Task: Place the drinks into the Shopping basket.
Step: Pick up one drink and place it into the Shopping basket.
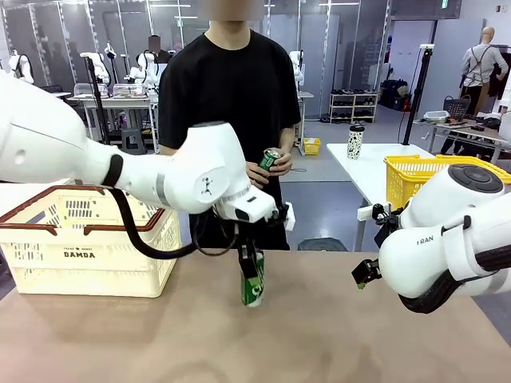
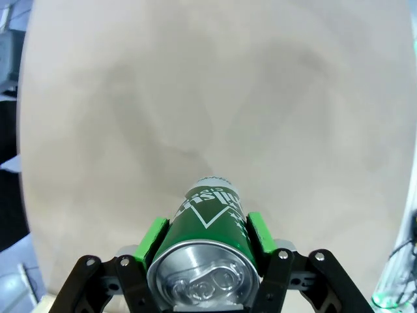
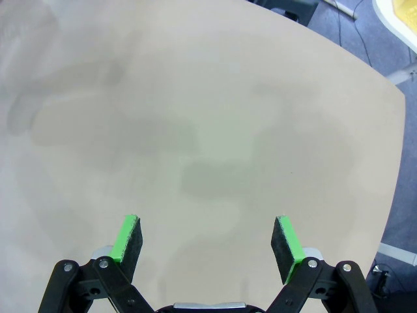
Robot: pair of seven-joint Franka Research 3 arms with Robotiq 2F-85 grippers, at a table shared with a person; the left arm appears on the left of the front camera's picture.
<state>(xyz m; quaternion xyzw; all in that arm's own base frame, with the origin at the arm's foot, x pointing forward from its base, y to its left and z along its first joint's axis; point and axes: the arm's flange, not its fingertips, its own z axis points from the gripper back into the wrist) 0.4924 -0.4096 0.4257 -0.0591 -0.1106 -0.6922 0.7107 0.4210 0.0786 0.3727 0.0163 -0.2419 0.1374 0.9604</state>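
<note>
A green can (image 1: 253, 281) hangs about upright over the middle of the tan table, its base just above the top. My left gripper (image 1: 249, 259) is lifting it. In the left wrist view the green pads (image 2: 155, 238) press both sides of the can (image 2: 210, 212), so the left gripper (image 2: 205, 231) is shut on it. The person at the far edge holds a second green can (image 1: 270, 158) in both hands. The Shopping basket (image 1: 48, 257), cream with a reddish-brown rim, sits at the table's left. My right gripper (image 1: 366, 273) (image 3: 207, 238) hangs open over bare table.
On a white side table at the back right stand a yellow mesh basket (image 1: 423, 182) and a spotted tumbler (image 1: 355, 141). The person (image 1: 231, 88) stands close to the table's far edge, behind the can. Bare tabletop (image 1: 319, 335) lies between the arms.
</note>
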